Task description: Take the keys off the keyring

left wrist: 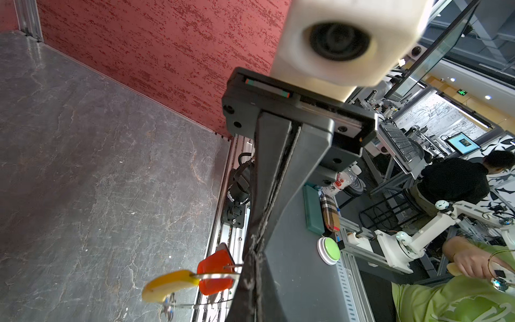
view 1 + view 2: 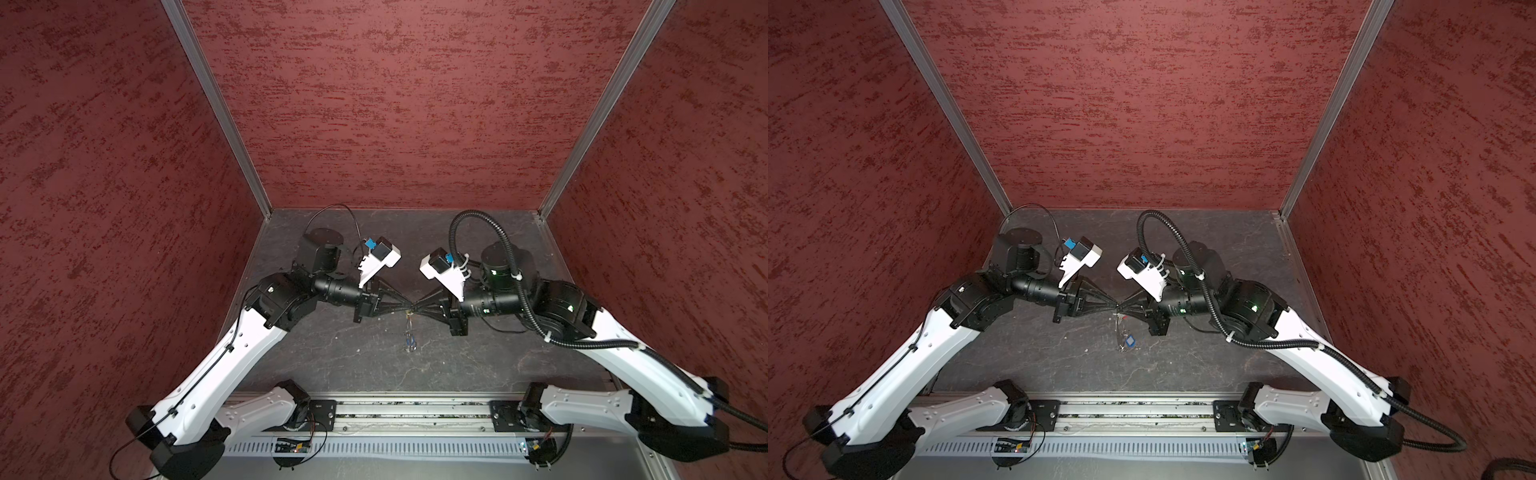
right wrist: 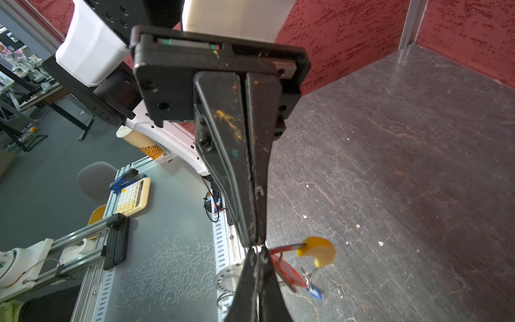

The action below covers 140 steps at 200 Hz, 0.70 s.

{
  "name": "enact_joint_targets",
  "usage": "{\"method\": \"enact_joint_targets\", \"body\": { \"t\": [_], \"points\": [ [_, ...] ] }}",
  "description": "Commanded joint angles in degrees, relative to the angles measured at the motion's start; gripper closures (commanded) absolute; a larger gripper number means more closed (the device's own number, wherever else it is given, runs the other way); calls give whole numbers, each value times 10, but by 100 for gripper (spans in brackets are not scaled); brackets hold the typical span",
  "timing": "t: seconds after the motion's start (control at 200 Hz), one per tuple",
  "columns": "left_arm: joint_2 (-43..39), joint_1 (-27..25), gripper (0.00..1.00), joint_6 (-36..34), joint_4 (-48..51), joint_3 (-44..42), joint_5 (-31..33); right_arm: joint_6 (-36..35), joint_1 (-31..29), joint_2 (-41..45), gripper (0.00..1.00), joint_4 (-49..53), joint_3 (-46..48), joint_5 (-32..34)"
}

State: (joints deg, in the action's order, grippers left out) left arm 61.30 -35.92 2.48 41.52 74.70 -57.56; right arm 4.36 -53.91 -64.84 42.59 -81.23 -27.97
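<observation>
Nearest my tips, the left gripper (image 2: 404, 309) and right gripper (image 2: 417, 311) are both pinched shut, nose to nose, on the thin keyring of silver metal loops with a curved yellow section (image 1: 168, 283). I cannot tell which strand each one has. Just below the tips hangs the oblong red-orange plastic tag (image 1: 214, 273). Lower down are the oblong blue plastic tag (image 3: 315, 292) and the small dark metal keys (image 2: 1122, 341), over the dark stone-look tabletop (image 2: 332, 361). I judge the bundle light, stiff, slippery and free-swinging. I'd hold the loop itself and pull a key's head, not the tags. Far beyond the right gripper, a white bottle (image 1: 338, 181) shows "水"; nothing else reads.
</observation>
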Motion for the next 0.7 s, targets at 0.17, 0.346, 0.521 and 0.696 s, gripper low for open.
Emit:
{"method": "enact_joint_targets", "body": {
  "t": [0.17,0.346,0.521,0.696],
  "points": [
    [-26,-5,100,9,-61,-24,7,6,-2,13,100,-83,0,19],
    [-72,20,100,57,-166,-65,14,8,-2,53,71,-137,41,41],
    [-106,27,100,96,-267,-105,34,25,-2,108,51,-242,120,41],
    [-119,27,100,128,-338,-131,31,53,-2,123,44,-343,193,-10]
  ]
}}
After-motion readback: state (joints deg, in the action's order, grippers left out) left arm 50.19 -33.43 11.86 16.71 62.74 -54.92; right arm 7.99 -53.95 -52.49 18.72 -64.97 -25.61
